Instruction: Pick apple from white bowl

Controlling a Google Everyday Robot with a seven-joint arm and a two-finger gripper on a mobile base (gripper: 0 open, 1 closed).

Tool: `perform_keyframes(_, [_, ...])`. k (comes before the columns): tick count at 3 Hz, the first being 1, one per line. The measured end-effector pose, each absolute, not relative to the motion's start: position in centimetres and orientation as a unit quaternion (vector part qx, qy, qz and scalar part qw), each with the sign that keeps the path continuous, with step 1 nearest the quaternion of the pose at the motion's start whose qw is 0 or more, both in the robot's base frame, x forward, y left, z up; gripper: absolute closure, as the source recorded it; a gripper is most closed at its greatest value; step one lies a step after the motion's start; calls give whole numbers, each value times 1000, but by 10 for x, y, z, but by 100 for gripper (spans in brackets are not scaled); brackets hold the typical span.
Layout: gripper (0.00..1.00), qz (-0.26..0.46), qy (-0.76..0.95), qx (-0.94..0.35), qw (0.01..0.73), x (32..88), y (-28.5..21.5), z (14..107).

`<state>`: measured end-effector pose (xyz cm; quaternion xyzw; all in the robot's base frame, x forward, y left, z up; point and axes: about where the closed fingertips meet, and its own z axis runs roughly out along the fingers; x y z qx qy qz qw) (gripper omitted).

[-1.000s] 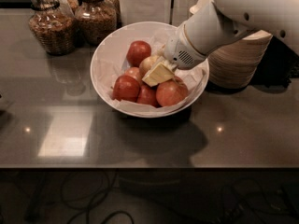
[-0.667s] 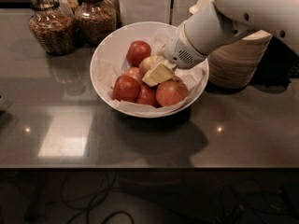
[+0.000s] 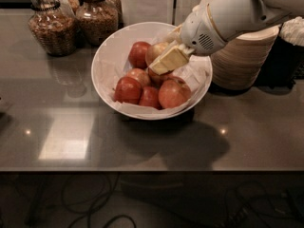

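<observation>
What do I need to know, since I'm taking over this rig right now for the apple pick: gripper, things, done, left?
Gripper: low over the white bowl, jaws shut on the pale apple, one in front of it and one behind.
Things: the pale apple is at the top of the pile, inside the bowl's rim. The red apples lie below and beside it. I cannot tell whether it has left them.
Done: reach and grasp.
Left: lift the apple straight up, clear of the bowl. The stacked beige bowls stand close on the right.
</observation>
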<state>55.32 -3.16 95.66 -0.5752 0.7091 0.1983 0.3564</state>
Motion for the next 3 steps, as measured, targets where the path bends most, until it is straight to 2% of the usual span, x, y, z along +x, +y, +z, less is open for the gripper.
perform_keyframes(1, [100, 212, 694, -564, 394, 551, -51, 990])
perform_keyframes(3, [100, 218, 671, -572, 418, 546, -61, 1023])
